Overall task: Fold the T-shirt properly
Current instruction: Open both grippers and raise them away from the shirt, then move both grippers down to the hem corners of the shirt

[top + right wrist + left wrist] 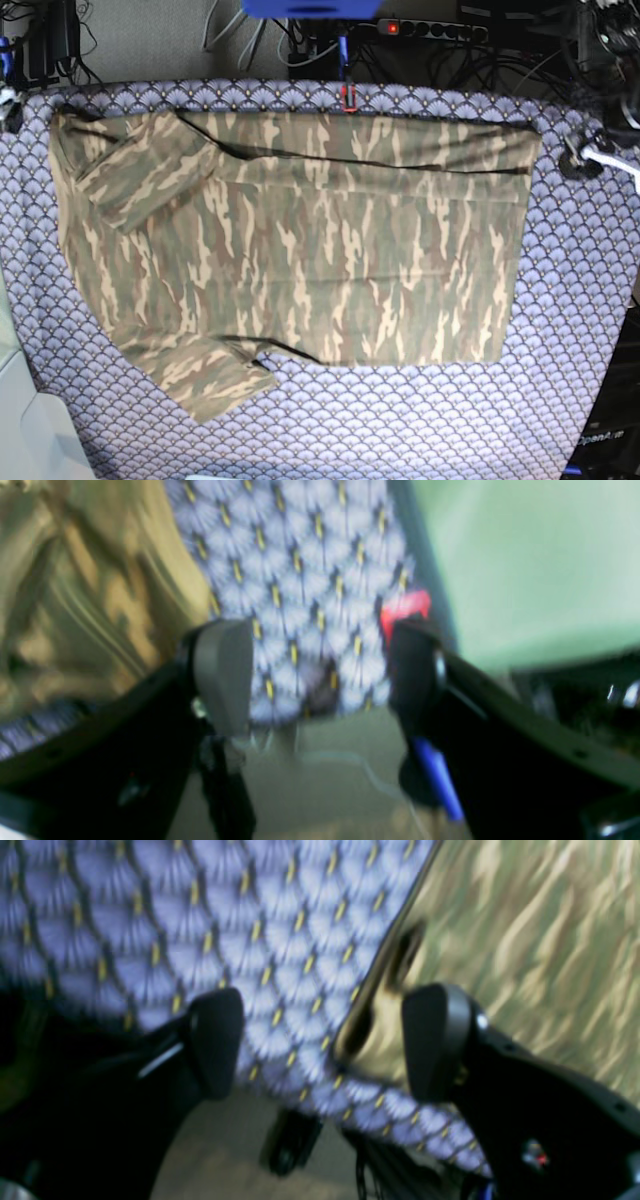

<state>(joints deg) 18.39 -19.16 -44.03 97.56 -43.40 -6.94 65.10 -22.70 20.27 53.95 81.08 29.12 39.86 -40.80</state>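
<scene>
1. T-shirt (300, 250) lies flat on the purple tablecloth (580, 330), nearly filling the bench. Collar end is toward the left edge of the base view, hem toward the right edge. One sleeve (150, 170) is near the far-left corner, the other (215, 380) near the near-left corner.
2. Far side already folded in, by the look of it. Step in hand is likely the next grasp of a shirt edge.
3. Left gripper (320, 1040) is spread wide and holds nothing. One finger (435, 1040) sits over the shirt's edge, the other (215, 1040) over bare tablecloth. The cloth border (395, 970) runs between them, so it already straddles an edge. The view is blurred; I cannot tell if it touches.
4. Right gripper (320, 675) is also wide and empty, over bare tablecloth. The shirt (75, 590) is just beside its finger (225, 670), not between the two. Which shirt edge this is, I cannot tell.
5. To do it well: drop each claw so one finger slides under a single edge, pinch only the shirt, not the tablecloth.
6. Lift both ends level and together, so the fold line stays straight.
7. Risk: snagging the tablecloth, or a sleeve bunching.
</scene>
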